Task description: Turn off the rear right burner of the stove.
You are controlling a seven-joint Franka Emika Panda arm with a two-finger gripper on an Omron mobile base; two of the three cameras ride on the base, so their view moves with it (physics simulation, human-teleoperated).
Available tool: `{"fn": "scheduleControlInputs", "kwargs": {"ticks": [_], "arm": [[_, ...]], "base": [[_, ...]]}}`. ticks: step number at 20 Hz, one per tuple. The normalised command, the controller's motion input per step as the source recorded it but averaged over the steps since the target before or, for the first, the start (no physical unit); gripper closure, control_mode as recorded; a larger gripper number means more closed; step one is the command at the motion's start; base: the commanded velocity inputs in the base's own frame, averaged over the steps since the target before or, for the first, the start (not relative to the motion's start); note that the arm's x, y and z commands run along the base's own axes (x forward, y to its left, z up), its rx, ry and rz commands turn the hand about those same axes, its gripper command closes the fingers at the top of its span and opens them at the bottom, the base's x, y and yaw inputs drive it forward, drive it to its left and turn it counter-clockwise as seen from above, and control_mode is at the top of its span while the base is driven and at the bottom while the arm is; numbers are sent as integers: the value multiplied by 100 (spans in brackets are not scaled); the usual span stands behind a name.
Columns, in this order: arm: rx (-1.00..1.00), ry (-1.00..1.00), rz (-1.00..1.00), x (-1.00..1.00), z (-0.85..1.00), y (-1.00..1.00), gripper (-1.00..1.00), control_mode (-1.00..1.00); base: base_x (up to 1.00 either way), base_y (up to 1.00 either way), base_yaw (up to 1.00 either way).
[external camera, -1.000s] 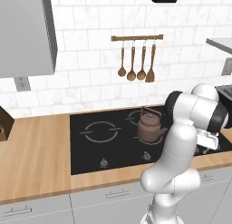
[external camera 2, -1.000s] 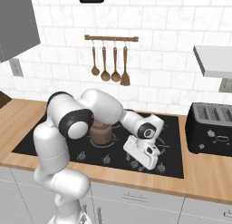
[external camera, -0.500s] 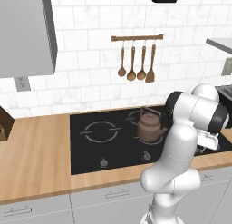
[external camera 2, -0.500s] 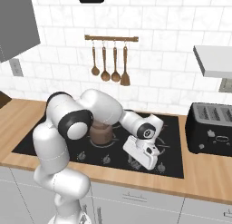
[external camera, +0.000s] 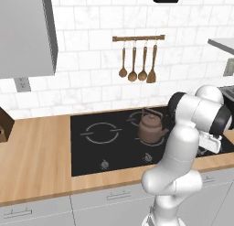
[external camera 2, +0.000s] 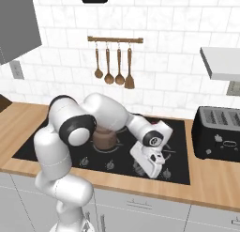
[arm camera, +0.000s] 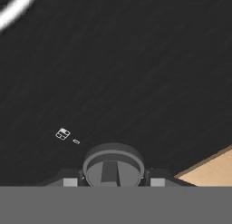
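Little was changed since the earlier frames: the arm was kept bent low over the front right of the stove (external camera: 91, 156), the hand edging slightly lower.

From the left base view, the brown kettle (external camera: 150, 127) was seen on the right half of the glass, with open black surface towards the left zone; the rear right burner was hidden behind the arm.

From the right base view, the gripper (external camera 2: 154, 169) was seen pointed down near the stove's front edge, the toaster (external camera 2: 220, 133) well apart on the right.

In the hand view, a round knob (arm camera: 113, 166) was seen between the fingertips (arm camera: 69, 182), touching neither visibly; whether it was pinched cannot be told. Wooden counter (arm camera: 213, 166) was seen just beside.
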Motion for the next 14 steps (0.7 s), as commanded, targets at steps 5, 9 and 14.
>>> {"fn": "scheduleControlInputs", "kwargs": {"ticks": [5,9,14], "arm": [[0,-5,-53,0,0,16,100,-100],[0,-6,-61,0,0,25,100,-100],[-2,-1,-72,0,0,43,100,-100]], "base": [[0,0,0],[0,0,0],[0,0,0]]}}
